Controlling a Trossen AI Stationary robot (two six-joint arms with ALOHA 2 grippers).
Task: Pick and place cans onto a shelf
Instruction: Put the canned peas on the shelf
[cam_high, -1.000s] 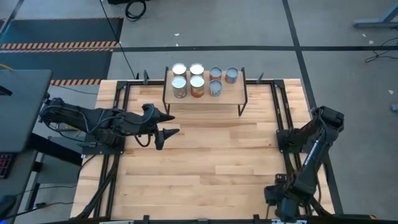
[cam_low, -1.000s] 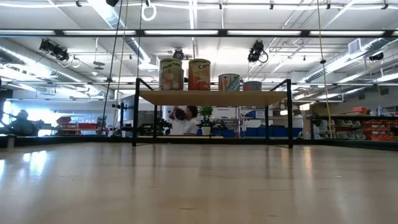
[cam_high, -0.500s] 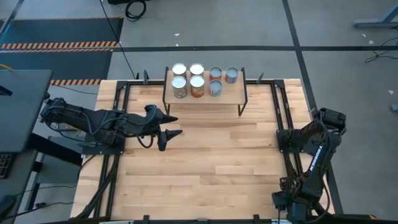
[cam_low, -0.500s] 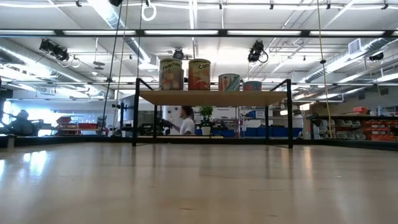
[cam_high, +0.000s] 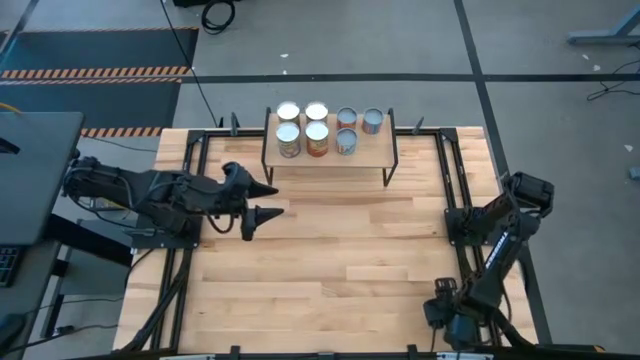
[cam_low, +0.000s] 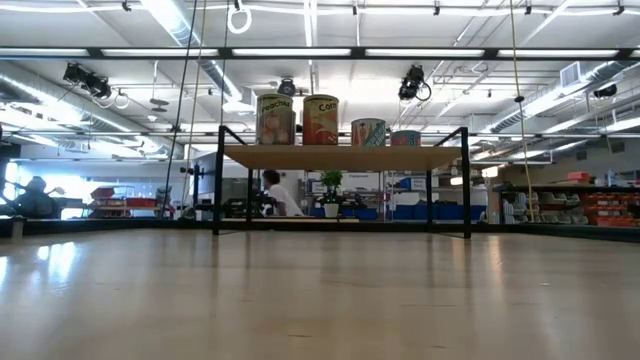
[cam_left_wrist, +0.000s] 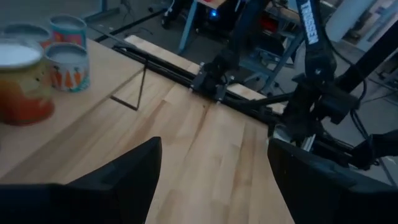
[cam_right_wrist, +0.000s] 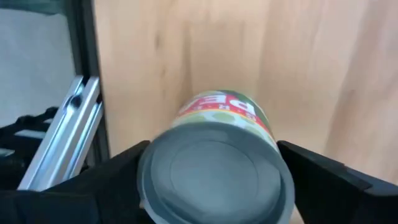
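Several cans (cam_high: 316, 130) stand upright on the shelf (cam_high: 370, 152) at the table's far edge; the low view shows these cans (cam_low: 320, 120) on the shelf board (cam_low: 340, 157). One more can (cam_right_wrist: 214, 168), grey top and red-green label, stands on the table near the near right corner. My right gripper (cam_right_wrist: 216, 180) is open and points down over it, one finger on either side. In the high view the arm hides that can, and my right gripper (cam_high: 447, 318) barely shows. My left gripper (cam_high: 278, 199) hangs open and empty, left of the shelf. My right gripper comes at the can from above, its fingers (cam_right_wrist: 121, 183) close beside the can's round wall (cam_right_wrist: 217, 112) near the top rim. I cannot tell whether they touch it. The can stands upright on the table.
Black frame rails (cam_high: 455, 190) run along the table's left and right sides, and a metal rail (cam_right_wrist: 68, 137) lies right beside the can. Bare wood (cam_high: 340, 250) fills the table's middle. A person (cam_low: 272, 195) is in the room behind the shelf.
My right arm has lowered its gripper toward the table at the near right corner. The person behind the shelf has walked toward the left in the low view.
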